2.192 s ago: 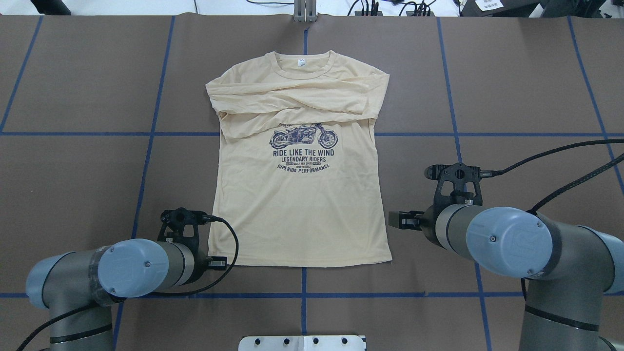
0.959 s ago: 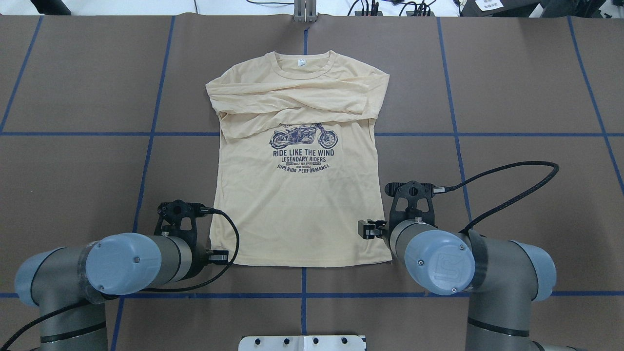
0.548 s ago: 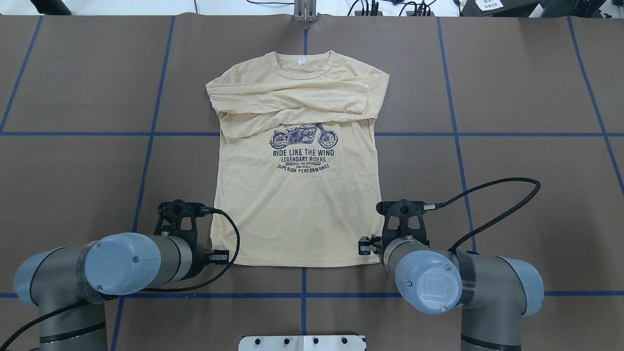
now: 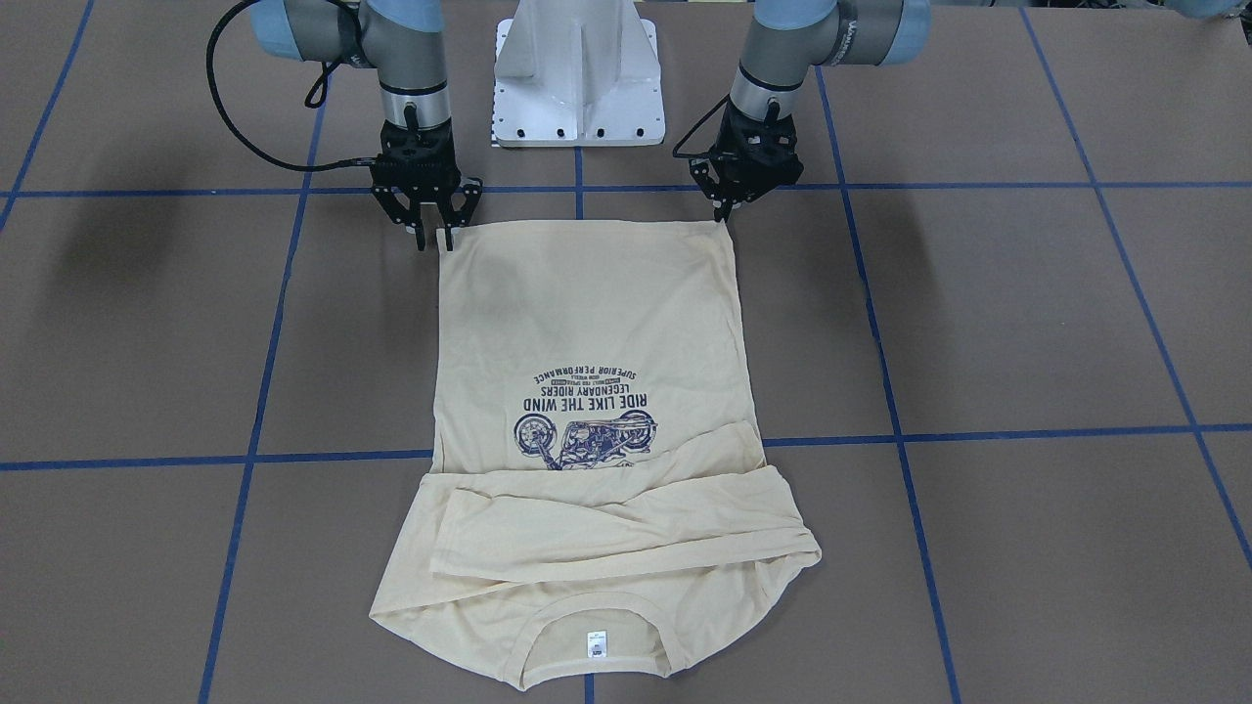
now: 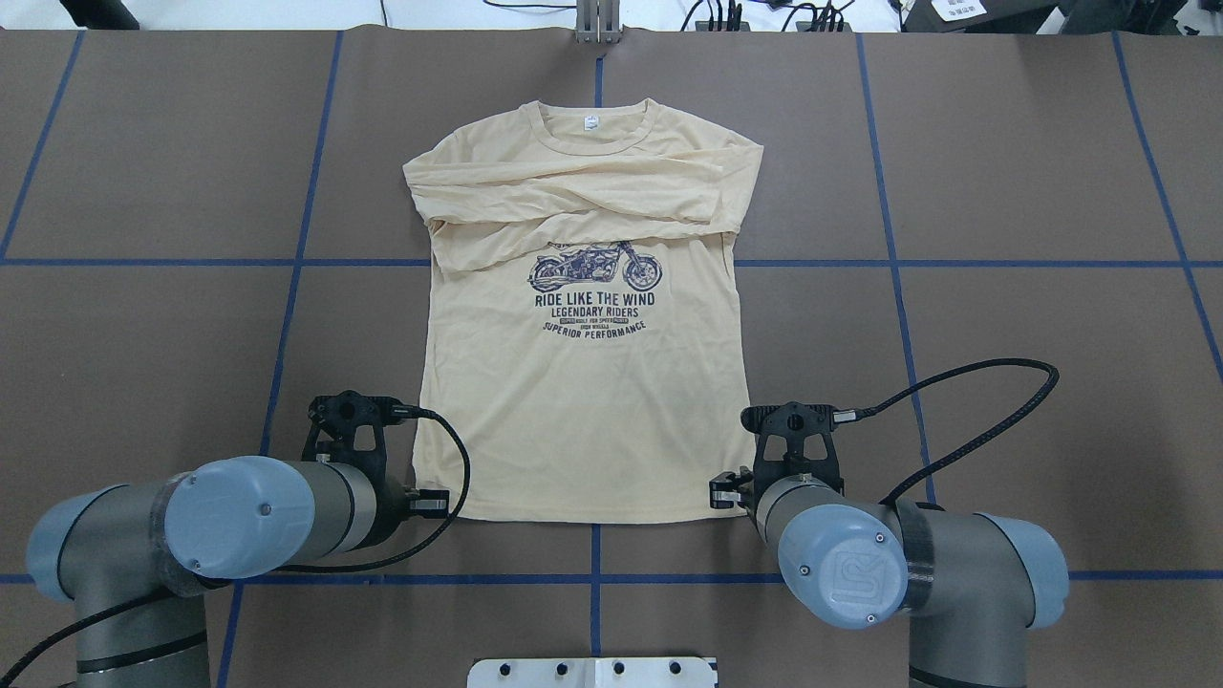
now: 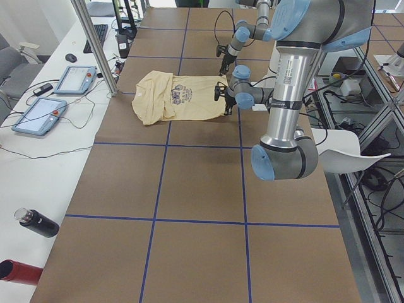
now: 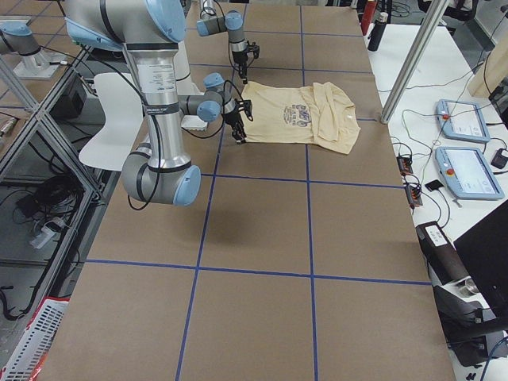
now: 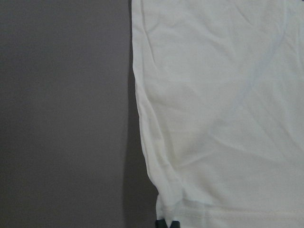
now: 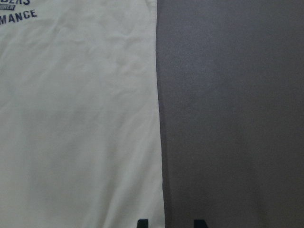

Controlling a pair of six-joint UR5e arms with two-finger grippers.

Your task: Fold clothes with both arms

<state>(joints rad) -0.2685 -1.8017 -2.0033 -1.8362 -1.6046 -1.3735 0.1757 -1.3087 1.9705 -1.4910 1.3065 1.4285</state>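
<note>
Half secured T-shirt (image 5: pixel 583 411): pinched one hem corner in left end effector (image 4: pixel 728 211), straddled other with right end effector (image 4: pixel 436 240) spread. Judged limp, light; best lifted by corners.

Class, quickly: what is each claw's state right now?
Left claw: closed on the T-shirt at a hem corner.
Right claw: open, holding nothing.

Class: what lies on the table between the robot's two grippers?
The bottom hem of the T-shirt, lying flat, runs from the left gripper to the right gripper; nothing else is there. The front-facing view shows it best.
</note>
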